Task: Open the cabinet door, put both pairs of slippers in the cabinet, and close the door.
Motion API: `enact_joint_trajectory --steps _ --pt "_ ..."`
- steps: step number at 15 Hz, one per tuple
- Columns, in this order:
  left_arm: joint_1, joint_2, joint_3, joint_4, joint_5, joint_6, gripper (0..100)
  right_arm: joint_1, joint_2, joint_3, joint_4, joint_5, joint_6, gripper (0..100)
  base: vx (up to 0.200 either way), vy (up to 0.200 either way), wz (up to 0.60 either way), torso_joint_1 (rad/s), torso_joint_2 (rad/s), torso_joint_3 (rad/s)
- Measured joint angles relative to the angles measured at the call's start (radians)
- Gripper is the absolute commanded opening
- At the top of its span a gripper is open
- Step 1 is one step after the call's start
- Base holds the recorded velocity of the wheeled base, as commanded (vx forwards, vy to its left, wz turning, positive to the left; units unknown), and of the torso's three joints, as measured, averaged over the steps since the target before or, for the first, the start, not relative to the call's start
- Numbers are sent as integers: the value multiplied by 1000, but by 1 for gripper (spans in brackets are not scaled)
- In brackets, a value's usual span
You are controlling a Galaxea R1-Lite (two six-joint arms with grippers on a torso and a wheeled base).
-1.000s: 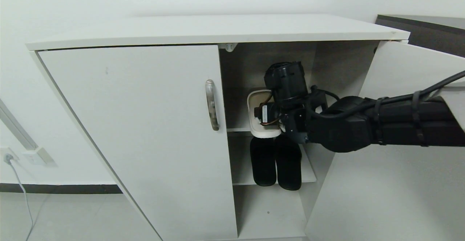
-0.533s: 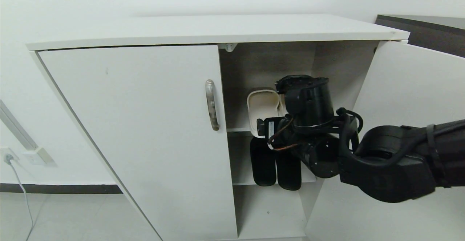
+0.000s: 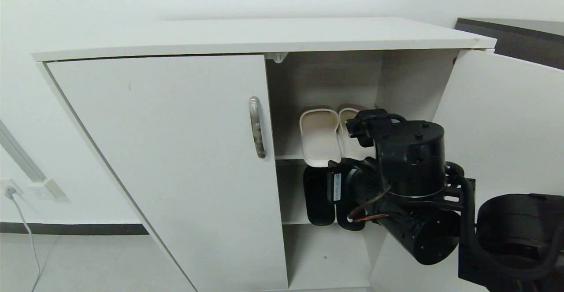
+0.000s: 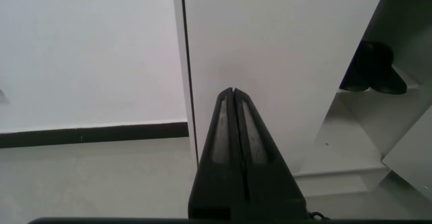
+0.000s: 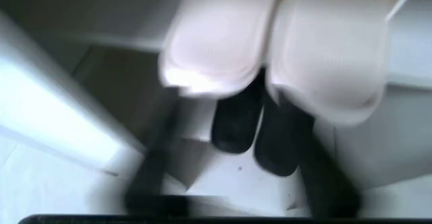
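The left gripper (image 4: 233, 96) hangs pressed together and empty outside the cabinet (image 3: 264, 32), facing its closed left door (image 3: 167, 151). On the upper shelf the white slippers (image 3: 319, 138) now lie uncovered — a second ago the right arm hid them — with the black slippers (image 3: 318, 197) on the shelf below. The right gripper (image 5: 236, 163) has backed out, jaws seemingly apart, holding nothing. Both pairs look stowed — only the open right door (image 3: 498, 120) is left to close.
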Motion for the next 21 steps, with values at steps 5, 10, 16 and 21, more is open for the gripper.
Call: enact_joint_trajectory --steps 5,10,16,21 --pt "0 0 0 0 0 3 0 36 2 24 -3 -4 0 0 0 0 0 0 0 0" --pt "0 0 0 0 0 2 0 42 17 34 -17 -9 2 0 0 0 0 0 0 0" --pt "0 0 0 1 -1 1 0 43 58 38 -61 -21 0 0 -200 0 0 2 2 2" --pt "0 0 0 0 -2 1 0 38 69 48 -63 -21 5 0 -200 0 0 1 1 3"
